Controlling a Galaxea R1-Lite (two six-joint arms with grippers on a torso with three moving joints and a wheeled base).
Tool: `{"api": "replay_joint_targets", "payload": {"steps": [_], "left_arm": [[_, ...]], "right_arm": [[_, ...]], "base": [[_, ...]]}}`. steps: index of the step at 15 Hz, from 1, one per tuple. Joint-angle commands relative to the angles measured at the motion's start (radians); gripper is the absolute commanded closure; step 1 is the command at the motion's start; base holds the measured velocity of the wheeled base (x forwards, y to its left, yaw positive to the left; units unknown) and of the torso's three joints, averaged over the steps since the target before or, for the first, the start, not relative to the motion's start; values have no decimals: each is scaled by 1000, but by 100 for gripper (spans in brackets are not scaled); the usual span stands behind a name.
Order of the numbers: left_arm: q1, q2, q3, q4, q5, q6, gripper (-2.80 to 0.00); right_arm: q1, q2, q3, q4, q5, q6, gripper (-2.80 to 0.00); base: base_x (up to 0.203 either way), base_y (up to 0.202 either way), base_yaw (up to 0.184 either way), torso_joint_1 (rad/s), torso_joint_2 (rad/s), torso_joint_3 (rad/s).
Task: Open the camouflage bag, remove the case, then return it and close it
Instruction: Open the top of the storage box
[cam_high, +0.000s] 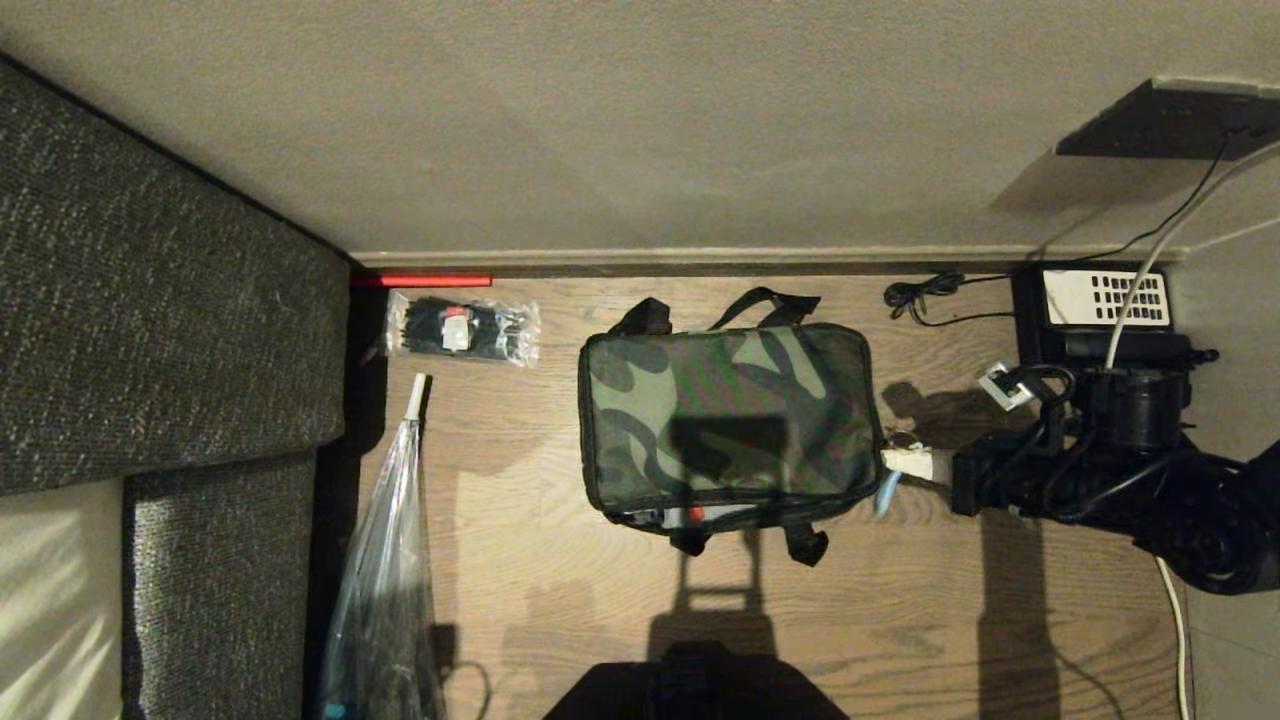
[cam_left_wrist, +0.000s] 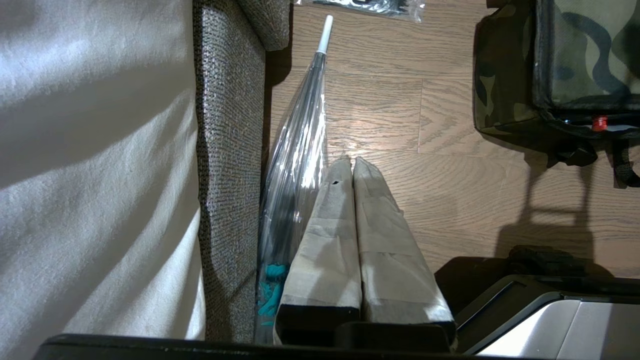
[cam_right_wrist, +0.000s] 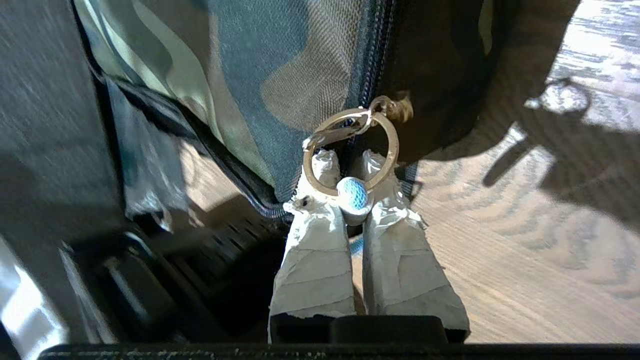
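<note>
A boxy soft camouflage bag (cam_high: 728, 420) lies on the wood-plank floor (cam_high: 900, 620) between a packet of cable ties (cam_high: 462, 329) and folded clear umbrella (cam_high: 390, 560) at left and a desk telephone (cam_high: 1100, 310) at right.

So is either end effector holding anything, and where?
Right end effector pinches the bag's zipper ring. Left holds nothing.
</note>
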Motion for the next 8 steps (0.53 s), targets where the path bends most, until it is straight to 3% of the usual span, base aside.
{"api": "replay_joint_targets", "payload": {"steps": [1, 3, 8], "left_arm": [[0, -2, 2, 0, 0, -1, 0], [0, -2, 2, 0, 0, -1, 0], [0, -2, 2, 0, 0, 0, 0]], "right_arm": [[1, -15, -10, -8, 18, 96, 0], [0, -22, -8, -8, 39, 137, 0], [-12, -22, 17, -7, 40, 154, 0]], "base": [[0, 0, 0, 0, 0, 0], [0, 0, 0, 0, 0, 0], [0, 0, 0, 0, 0, 0]]}}
